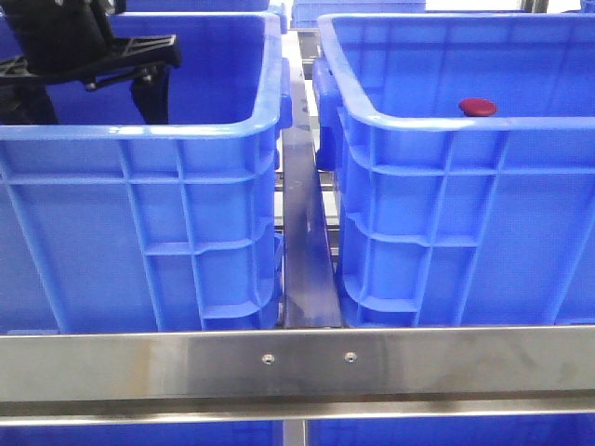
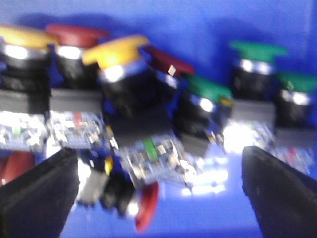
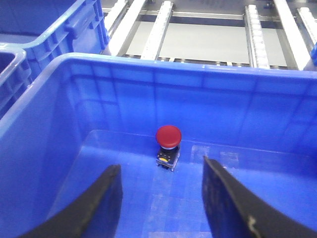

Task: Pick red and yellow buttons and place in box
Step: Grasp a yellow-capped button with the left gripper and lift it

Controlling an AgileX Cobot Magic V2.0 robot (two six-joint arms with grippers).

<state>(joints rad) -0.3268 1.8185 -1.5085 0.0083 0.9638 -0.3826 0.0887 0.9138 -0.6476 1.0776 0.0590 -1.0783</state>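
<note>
Gleaming red button (image 3: 168,135) in blue box (image 3: 208,74)

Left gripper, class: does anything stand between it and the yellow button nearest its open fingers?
Nothing visible. The left gripper is open just over the yellow button, no object between. Red and green buttons crowd beside it, so the fingers may touch neighbours.
</note>
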